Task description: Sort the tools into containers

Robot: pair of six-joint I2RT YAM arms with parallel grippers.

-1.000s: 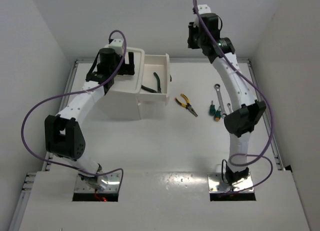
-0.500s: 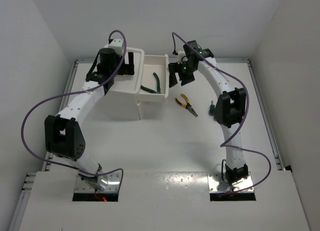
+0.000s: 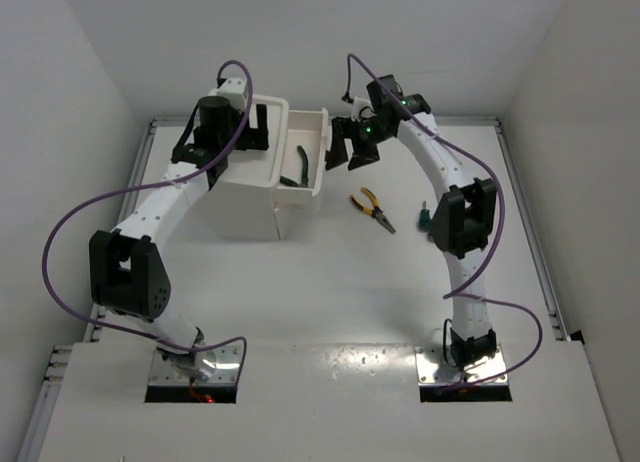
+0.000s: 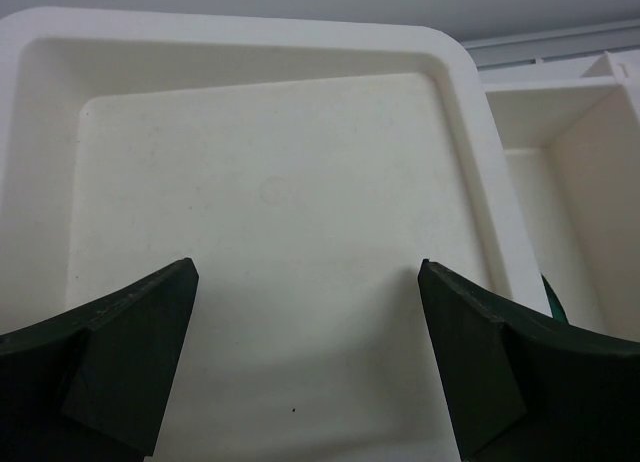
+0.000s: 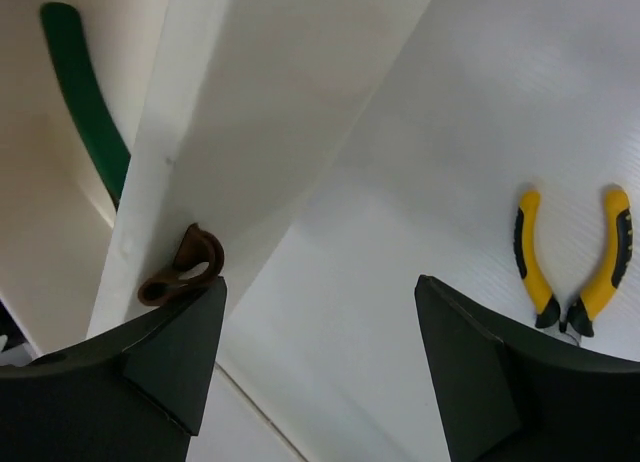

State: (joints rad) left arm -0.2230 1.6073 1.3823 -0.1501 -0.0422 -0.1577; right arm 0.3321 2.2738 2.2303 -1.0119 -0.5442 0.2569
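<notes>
The containers are one white drawer unit (image 3: 248,207) with a shallow top tray (image 3: 262,162), bare inside (image 4: 270,192). Its upper drawer (image 3: 321,154) stands partly pulled out to the right, with green-handled pliers (image 3: 299,168) inside (image 5: 85,102). My right gripper (image 3: 338,148) is open at the drawer's front panel, and its left finger (image 5: 165,357) sits just under the dark-red knob (image 5: 185,267). Yellow-handled pliers (image 3: 372,207) lie on the table (image 5: 570,267). My left gripper (image 3: 252,132) hovers open over the top tray (image 4: 305,322). A green screwdriver (image 3: 423,219) peeks out beside the right arm.
White walls close the table in at the back and on both sides. The right arm arches over the table's right part and hides what lies under it. Purple cables loop off both arms.
My right arm swung down from the back right to the drawer front and its gripper opened. The drawer has slid left, further into the unit. The left arm has not moved.
</notes>
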